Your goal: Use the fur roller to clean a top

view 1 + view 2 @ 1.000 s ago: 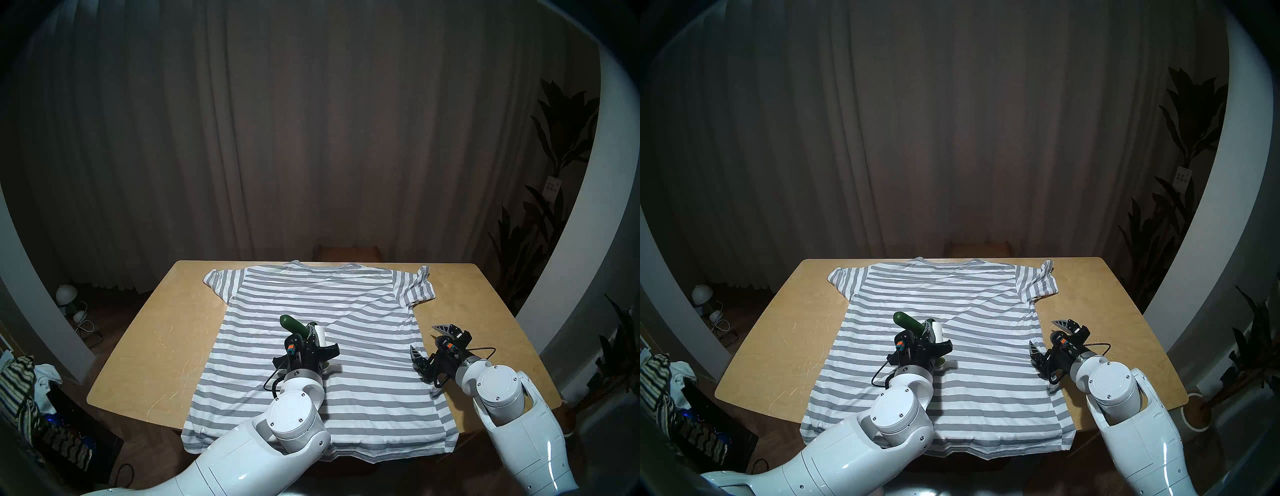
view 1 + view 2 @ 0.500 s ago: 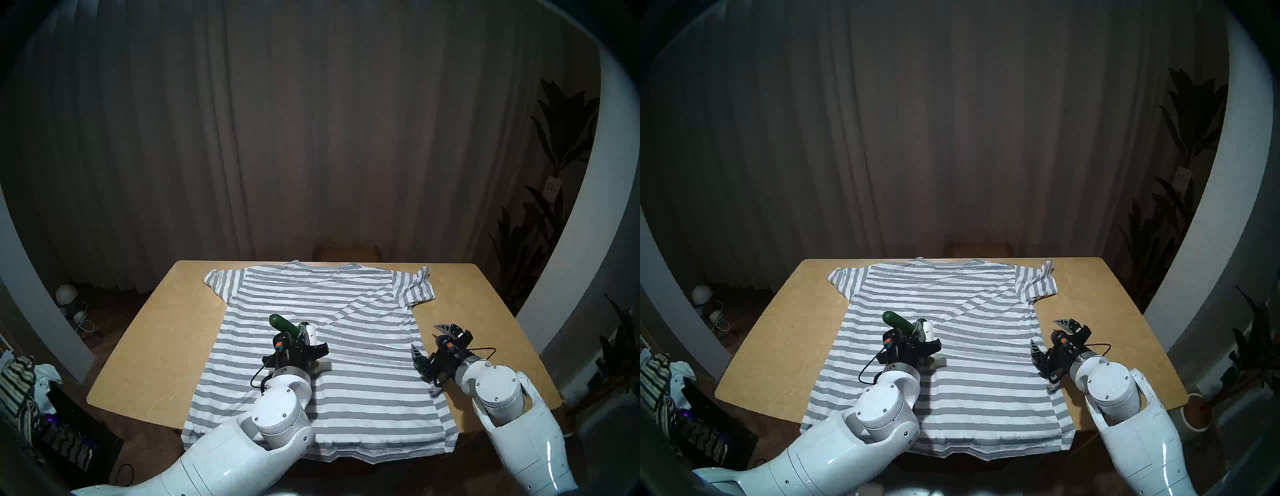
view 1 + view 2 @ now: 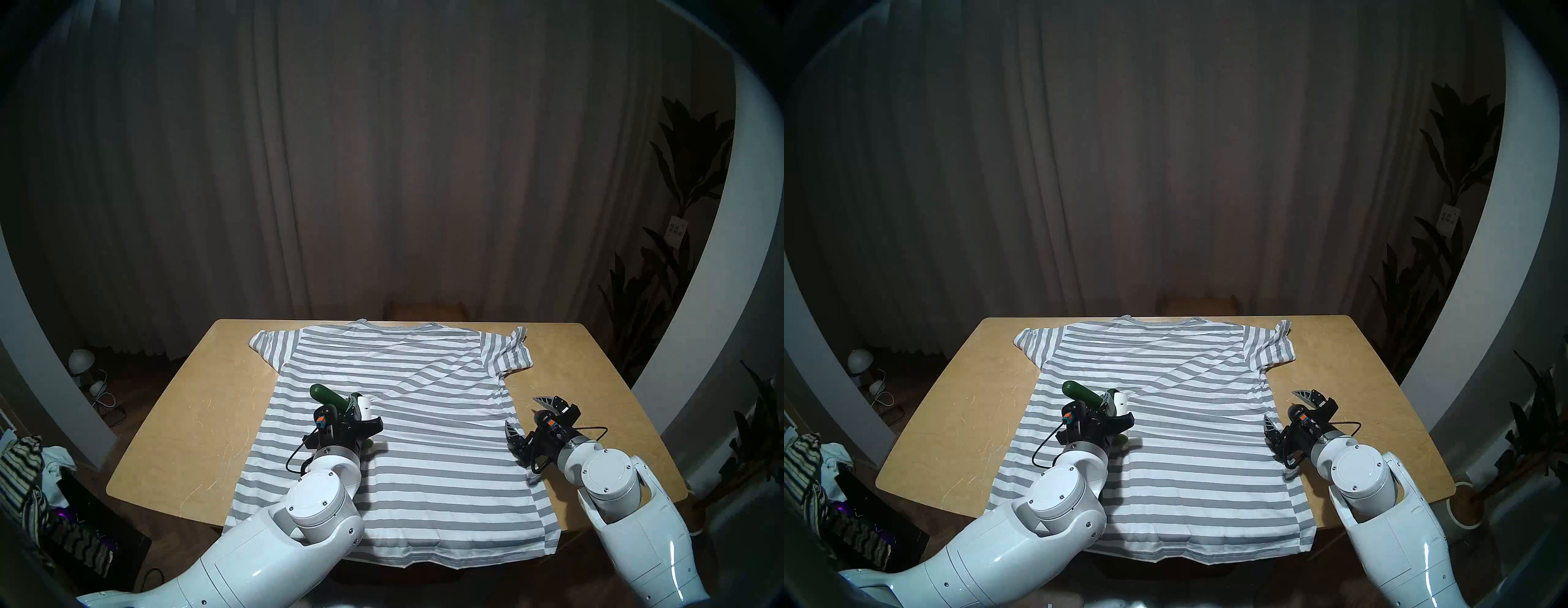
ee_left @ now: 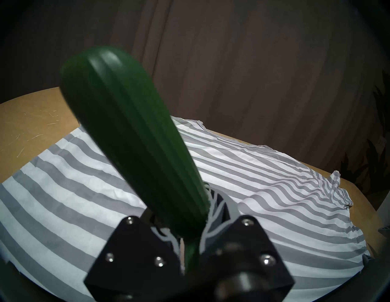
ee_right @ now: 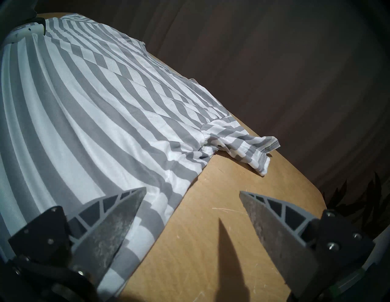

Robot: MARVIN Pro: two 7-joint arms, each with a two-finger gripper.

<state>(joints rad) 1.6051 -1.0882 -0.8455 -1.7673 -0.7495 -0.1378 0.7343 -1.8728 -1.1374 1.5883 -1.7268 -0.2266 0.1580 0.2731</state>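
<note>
Head stereo left view, left to right: dark-and-cream striped cloth pile (image 3: pixel 23 479) heaped on floor at far left, beside black case (image 3: pixel 102 547); white dome lamp (image 3: pixel 81 361) with trailing cable on floor behind. Wooden table (image 3: pixel 178 424), scratched, carrying grey-and-white striped top (image 3: pixel 424 446) spread flat, collar at far edge, hem over near edge. Left gripper (image 3: pixel 354 414) over middle-left of top, jaws clamped on fur roller (image 3: pixel 331 395); dark green handle angled up and leftward, white roll down against fabric. Right gripper (image 3: pixel 528 418) at right side seam of top, jaws wide apart, nothing between them. Dark curtain (image 3: pixel 382 170) across whole background. Potted plant (image 3: pixel 679 254) at far right, bearing small white tag (image 3: pixel 677 227); print on tag too small to read.
</note>
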